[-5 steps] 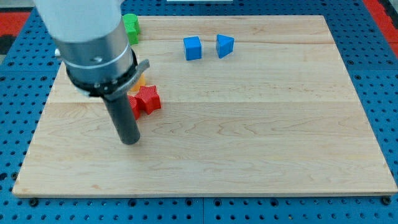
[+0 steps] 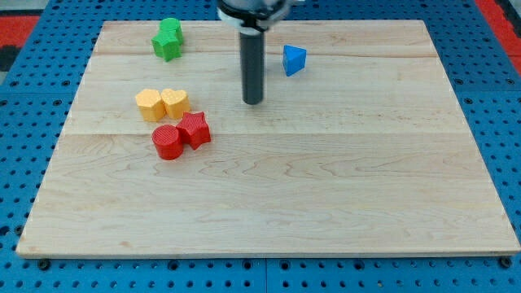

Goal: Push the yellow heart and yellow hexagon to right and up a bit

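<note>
2 yellow blocks, yellow hexagon and yellow heart, touching side by side, at 9 o'clock of my tip, apart from it. No pincer on rod, so open or closed cannot tell. Tip on wrong side for push to right, I judge. Red cylinder, red star just at 6 o'clock of pair. Green star, blue block far. Wooden board on blue pegboard.
</note>
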`<move>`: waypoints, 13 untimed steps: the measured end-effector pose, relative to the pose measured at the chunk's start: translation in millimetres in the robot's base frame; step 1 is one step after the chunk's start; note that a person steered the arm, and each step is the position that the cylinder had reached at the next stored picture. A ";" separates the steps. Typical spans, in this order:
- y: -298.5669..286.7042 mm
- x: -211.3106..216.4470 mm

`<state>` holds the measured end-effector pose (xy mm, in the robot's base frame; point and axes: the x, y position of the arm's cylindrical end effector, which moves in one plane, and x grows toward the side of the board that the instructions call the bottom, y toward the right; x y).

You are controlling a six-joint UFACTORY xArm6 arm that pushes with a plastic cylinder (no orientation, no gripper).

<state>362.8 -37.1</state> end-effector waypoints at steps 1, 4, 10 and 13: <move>-69.7 -19.9; -260.4 39.8; 45.6 37.6; 115.5 22.6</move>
<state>385.4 78.4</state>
